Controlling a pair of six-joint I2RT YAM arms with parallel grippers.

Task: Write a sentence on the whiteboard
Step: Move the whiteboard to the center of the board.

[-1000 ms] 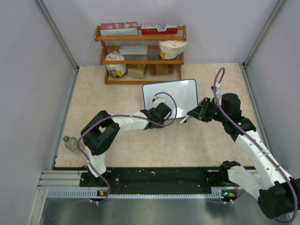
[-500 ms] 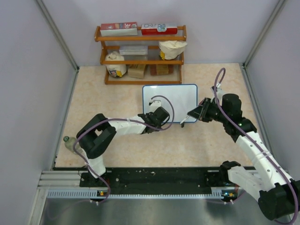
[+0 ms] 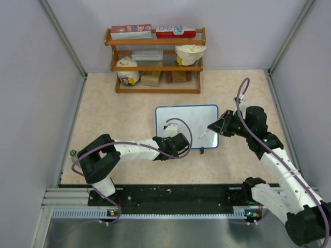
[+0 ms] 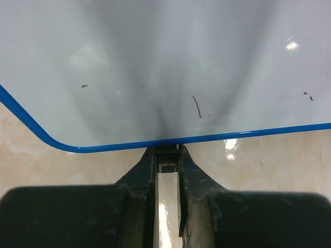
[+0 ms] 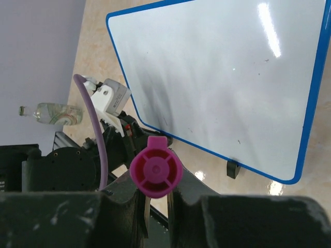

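Observation:
The whiteboard (image 3: 186, 124) lies flat on the table, white with a thin blue frame and a few faint dark marks (image 4: 197, 106). My left gripper (image 3: 179, 145) is at its near edge, shut on one small black foot (image 4: 166, 155) under the frame. The other foot (image 5: 233, 168) shows further along the same edge. My right gripper (image 3: 218, 125) hovers over the board's right side, shut on a marker (image 3: 208, 130) with a magenta end (image 5: 155, 166). Its tip points down toward the board's near right part.
A wooden shelf (image 3: 155, 59) with boxes and bags stands against the back wall. A clear bottle (image 3: 74, 154) stands near the left wall. Grey walls close in both sides, and a black rail (image 3: 176, 194) runs along the near edge.
My left gripper has shut on the board's foot and drawn the board toward the near edge. The right gripper, still holding the marker, stayed in place.

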